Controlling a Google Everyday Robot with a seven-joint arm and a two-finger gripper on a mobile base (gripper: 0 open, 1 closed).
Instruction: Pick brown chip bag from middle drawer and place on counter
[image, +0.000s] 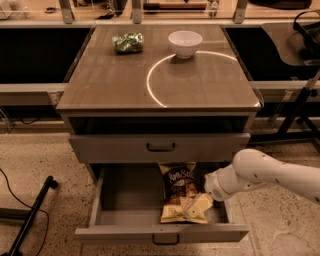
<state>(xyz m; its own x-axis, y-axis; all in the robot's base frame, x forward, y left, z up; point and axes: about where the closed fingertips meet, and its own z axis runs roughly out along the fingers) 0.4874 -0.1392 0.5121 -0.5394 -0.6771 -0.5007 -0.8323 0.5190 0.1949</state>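
Observation:
The brown chip bag (181, 192) lies flat in the open middle drawer (162, 232), its dark brown centre with white lettering facing up and its cream-yellow ends toward the back and the front. My gripper (199, 206) reaches in from the right on a white arm (260, 172). It is down at the bag's front right end, touching or just over it. The counter (115, 85) is the flat grey-brown cabinet top above, with a thin bright curved line (150, 82) across it.
A white bowl (184, 43) and a small green shiny packet (128, 42) sit at the back of the counter. A shut drawer (161, 147) overhangs the back of the open one. A black stand leg (30, 215) lies on the floor to the left.

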